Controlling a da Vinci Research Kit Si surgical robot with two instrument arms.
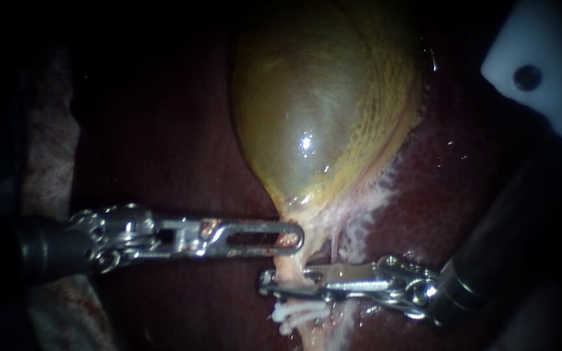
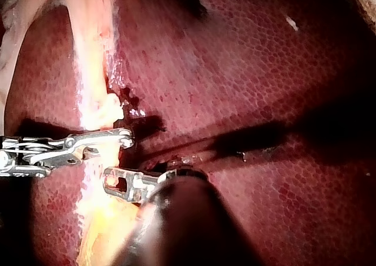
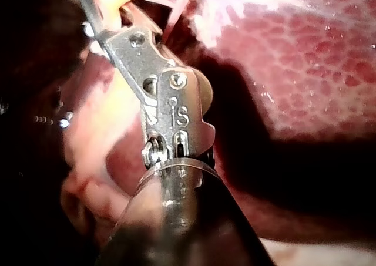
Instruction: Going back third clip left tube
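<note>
Now, nearest first, each item placed against the tube (image 1: 289, 263).

1. Clips (image 1: 297, 315): white, bunched crosswise on the tube at its near end. Their count is unclear.
2. Right tool (image 1: 269, 284): comes in from the lower right and lies astride the tube, just beyond the clips. Whether it is clenched or released, I cannot tell. Hazard: if drawn back before it is free of the tube, it may drag the tube sideways or catch a clip and loosen it.
3. Left tool (image 1: 294, 238): comes in from the left, clenched on the tube just short of the gallbladder, with pale tissue showing through its window. Hazard: a harder pull here, with the right tool so close, could tear the thin stretch between them.
4. Gallbladder (image 1: 320, 104): full and glossy, directly beyond the tube. Hazard: a tip swinging wide could nick it and spill its contents.
5. Liver (image 1: 450, 195): dark red bed on either side of the tube. It would probably bruise under a stray shaft.
</note>
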